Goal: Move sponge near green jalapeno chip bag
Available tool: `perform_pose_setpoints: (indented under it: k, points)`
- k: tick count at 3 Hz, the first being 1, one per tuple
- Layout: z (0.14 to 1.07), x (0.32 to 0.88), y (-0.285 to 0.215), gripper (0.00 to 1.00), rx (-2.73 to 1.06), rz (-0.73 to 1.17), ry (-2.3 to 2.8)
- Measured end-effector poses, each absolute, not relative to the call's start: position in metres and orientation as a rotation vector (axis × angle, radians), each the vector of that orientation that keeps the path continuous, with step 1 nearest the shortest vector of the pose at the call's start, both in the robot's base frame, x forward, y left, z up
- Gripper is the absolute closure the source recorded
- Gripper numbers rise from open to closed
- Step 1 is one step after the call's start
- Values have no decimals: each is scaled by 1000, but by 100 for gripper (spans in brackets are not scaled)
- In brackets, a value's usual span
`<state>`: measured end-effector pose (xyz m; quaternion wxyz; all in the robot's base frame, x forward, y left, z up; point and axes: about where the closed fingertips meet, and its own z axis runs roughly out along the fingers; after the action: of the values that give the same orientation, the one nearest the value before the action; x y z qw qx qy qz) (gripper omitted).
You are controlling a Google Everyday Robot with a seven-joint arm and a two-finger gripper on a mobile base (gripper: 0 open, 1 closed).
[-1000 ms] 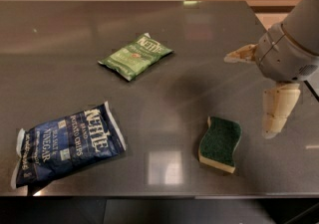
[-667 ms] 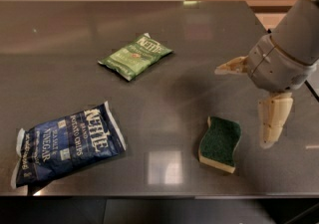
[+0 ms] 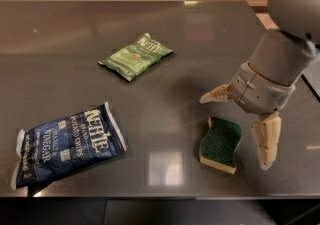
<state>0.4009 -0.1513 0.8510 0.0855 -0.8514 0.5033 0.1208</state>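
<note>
— Since a second ago the gripper has dropped lower and shifted left, toward the sponge; before, it hung higher and further to the right.
— And the sponge itself?
— Unmoved; it lies flat near the front edge on the right side, dark green scrub face up, pale yellow foam showing along its near edge; both bags are where they were too.
— How are the fingers set?
— Spread wide apart, holding nothing; one finger points left just beyond the sponge's far edge; the other hangs down just beside its right edge; the sponge sits roughly between them; whether either finger touches it, I cannot tell.
— Where is the green jalapeno chip bag?
— Further back and to the left, lying flat and angled on the grey table; well apart from the sponge.
— Anything else?
— One larger dark blue chip bag lies at the front left, white lettering up, well apart from the sponge; the grey arm comes in from the upper right corner, its wrist above and just right of the sponge.
</note>
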Motion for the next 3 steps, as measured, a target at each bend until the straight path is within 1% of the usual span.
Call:
perform_pose_setpoints:
  k: [1, 2, 3]
  points:
    - [838, 395, -147, 0, -2573, 392, 1464]
    - [831, 393, -143, 15, -2572, 405, 1459]
    - [830, 394, -140, 39, -2561, 426, 1464]
